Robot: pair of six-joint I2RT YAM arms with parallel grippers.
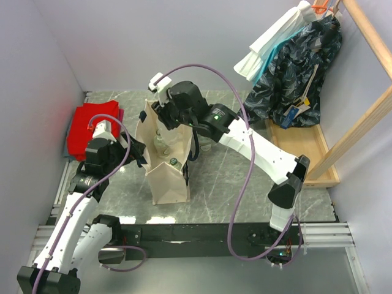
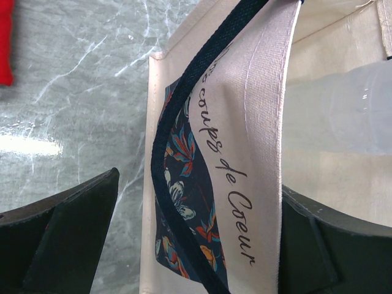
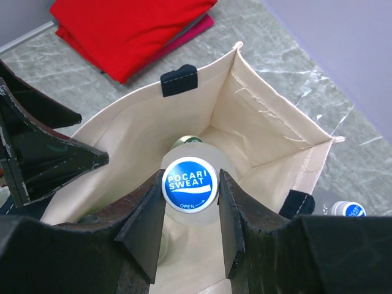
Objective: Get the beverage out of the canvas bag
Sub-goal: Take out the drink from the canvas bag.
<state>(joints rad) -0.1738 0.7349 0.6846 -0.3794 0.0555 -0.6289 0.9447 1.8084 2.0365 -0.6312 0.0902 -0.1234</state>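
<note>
I'm watching the canvas bag (image 1: 166,177) standing open directly beneath my right gripper (image 3: 190,195), which is clamping the top of the beverage bottle (image 3: 189,182) between its fingers, inside the bag. My left gripper (image 2: 199,187) is gaping, straddling the bag's side wall.
</note>
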